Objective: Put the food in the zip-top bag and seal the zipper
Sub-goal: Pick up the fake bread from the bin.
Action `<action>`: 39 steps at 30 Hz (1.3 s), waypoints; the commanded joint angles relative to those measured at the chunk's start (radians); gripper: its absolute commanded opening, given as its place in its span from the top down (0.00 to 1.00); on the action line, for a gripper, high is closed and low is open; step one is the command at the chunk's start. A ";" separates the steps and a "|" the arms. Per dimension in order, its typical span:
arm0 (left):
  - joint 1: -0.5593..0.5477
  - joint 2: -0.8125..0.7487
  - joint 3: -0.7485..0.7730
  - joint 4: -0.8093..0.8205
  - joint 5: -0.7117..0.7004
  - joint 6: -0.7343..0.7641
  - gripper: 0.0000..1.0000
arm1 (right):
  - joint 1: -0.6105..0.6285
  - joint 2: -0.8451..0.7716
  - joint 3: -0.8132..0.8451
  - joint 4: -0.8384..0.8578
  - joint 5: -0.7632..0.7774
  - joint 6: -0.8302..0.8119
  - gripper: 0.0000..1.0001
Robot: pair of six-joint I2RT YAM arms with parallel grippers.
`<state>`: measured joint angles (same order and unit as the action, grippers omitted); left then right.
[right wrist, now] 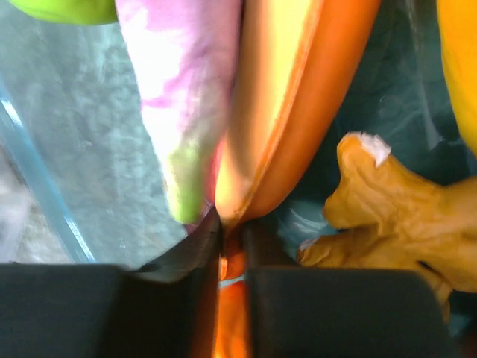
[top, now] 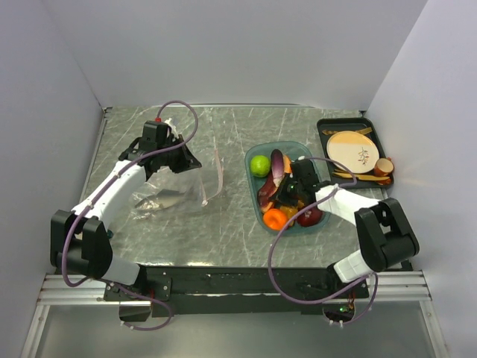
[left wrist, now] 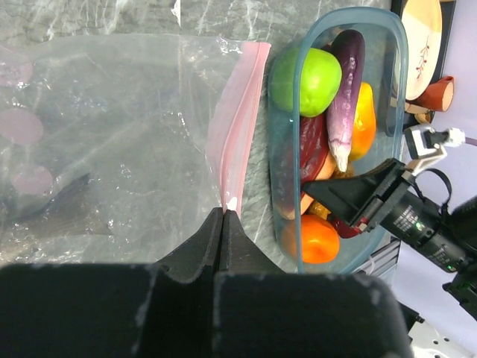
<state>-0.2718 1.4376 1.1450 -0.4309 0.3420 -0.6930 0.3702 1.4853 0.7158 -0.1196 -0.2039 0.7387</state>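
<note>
- Right gripper (right wrist: 231,237), inside the teal tray (left wrist: 402,82), pinched an orange piece (right wrist: 298,112) of food; what kind was unclear.
- Left gripper (left wrist: 223,215) clamped the zipper (left wrist: 238,134) of the zip-top bag (left wrist: 112,134), just left of the tray.

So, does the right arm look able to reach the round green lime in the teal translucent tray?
Probably yes: the right gripper is down in the tray, and the lime lies uncovered at its far corner. The purple eggplant and part of a dark red piece lie between them, and it seems busy with an orange-yellow piece.

Bright, even light; glints on the zip-top bag (left wrist: 112,149); right wrist view blurred, too close
</note>
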 commanded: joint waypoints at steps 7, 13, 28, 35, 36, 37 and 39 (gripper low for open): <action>-0.004 0.006 0.051 0.018 -0.001 0.027 0.99 | 0.009 -0.258 -0.029 0.043 0.027 0.071 1.00; -0.004 0.003 0.055 0.015 0.005 0.035 0.99 | 0.007 -0.254 0.040 -0.021 0.002 0.083 0.99; -0.004 -0.003 0.051 0.015 -0.001 0.044 0.99 | 0.012 -0.396 0.082 -0.242 0.171 0.002 0.98; -0.004 -0.008 0.052 0.006 -0.012 0.049 0.99 | 0.026 -0.514 0.169 -0.308 0.117 -0.209 0.94; -0.004 -0.009 0.048 0.009 -0.009 0.046 0.99 | 0.026 -0.505 0.180 -0.304 0.060 -0.281 0.94; -0.004 -0.009 0.045 0.015 -0.008 0.043 0.99 | 0.026 -0.491 0.195 -0.311 0.002 -0.313 0.94; -0.004 -0.020 0.041 0.023 -0.015 0.032 0.99 | 0.027 -0.422 0.253 -0.336 -0.179 -0.395 0.94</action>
<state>-0.2718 1.4403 1.1584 -0.4324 0.3347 -0.6655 0.3882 0.9981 0.8665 -0.4400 -0.1211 0.5583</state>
